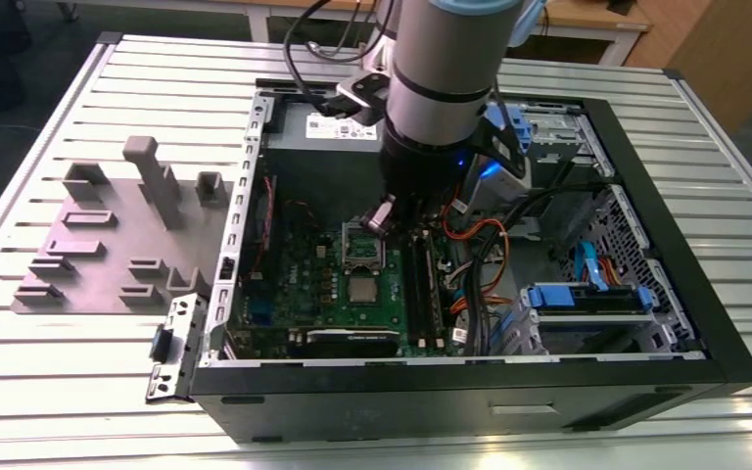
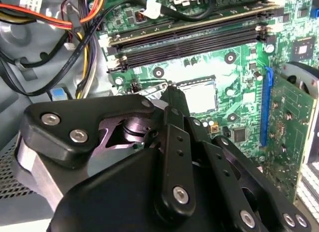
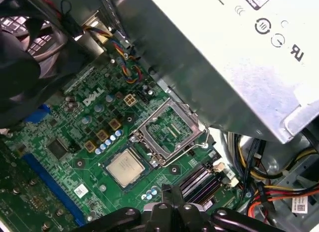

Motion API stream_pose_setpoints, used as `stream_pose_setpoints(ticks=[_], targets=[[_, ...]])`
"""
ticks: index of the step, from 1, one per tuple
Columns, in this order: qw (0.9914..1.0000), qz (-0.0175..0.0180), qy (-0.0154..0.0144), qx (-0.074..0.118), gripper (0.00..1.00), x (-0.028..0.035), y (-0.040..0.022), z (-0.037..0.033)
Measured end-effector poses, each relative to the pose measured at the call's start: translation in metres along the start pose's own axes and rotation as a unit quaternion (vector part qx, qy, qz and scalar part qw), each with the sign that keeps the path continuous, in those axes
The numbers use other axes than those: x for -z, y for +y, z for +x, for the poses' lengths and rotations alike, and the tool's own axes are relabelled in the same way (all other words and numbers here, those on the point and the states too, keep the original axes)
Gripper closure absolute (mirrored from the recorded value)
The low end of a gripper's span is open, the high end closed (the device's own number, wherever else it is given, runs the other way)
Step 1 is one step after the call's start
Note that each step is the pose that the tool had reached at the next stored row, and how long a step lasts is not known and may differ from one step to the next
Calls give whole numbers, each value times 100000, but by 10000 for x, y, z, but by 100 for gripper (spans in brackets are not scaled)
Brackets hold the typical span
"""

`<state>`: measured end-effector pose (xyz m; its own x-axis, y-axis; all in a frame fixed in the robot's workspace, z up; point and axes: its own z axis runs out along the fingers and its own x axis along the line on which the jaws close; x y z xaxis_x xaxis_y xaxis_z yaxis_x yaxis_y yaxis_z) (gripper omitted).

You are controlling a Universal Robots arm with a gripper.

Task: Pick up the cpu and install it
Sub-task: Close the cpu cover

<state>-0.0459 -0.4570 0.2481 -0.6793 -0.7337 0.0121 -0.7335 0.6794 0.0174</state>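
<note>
The cpu (image 1: 364, 292) is a small silvery square lying flat on the green motherboard (image 1: 301, 284), in the socket (image 1: 363, 249). In the first wrist view the cpu (image 3: 125, 167) sits in the socket (image 3: 169, 128), whose hinged metal frame is open. The second wrist view catches the cpu (image 2: 199, 96) as a pale square past the fingers. My gripper (image 1: 380, 217) hangs inside the case above the socket's far side, apart from the cpu. Its fingertips meet in one narrow point, gripper (image 3: 172, 192) and gripper (image 2: 174, 92), shut with nothing in them.
The black computer case (image 1: 481, 401) lies open on a slatted metal table (image 1: 63, 392). A grey power supply box (image 3: 234, 52) is close beside the arm. Orange and black cables (image 1: 481, 245) and memory slots (image 2: 194, 40) run near the socket. A grey fixture block (image 1: 128, 235) stands at the exterior view's left.
</note>
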Motion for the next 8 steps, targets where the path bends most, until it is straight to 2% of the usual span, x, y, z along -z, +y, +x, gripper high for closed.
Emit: stream_pose_setpoints(ticks=[1,3,4,5,8], targets=[[100000,-52,-24,16,89,-1,-5,-13],[99999,-414,-206,23,89,-2,-23,-36],[99997,-703,-375,27,89,-3,-32,-44],[99992,-1109,-645,41,89,-5,-40,-53],[99952,-2565,-1757,83,89,-9,-62,-73]])
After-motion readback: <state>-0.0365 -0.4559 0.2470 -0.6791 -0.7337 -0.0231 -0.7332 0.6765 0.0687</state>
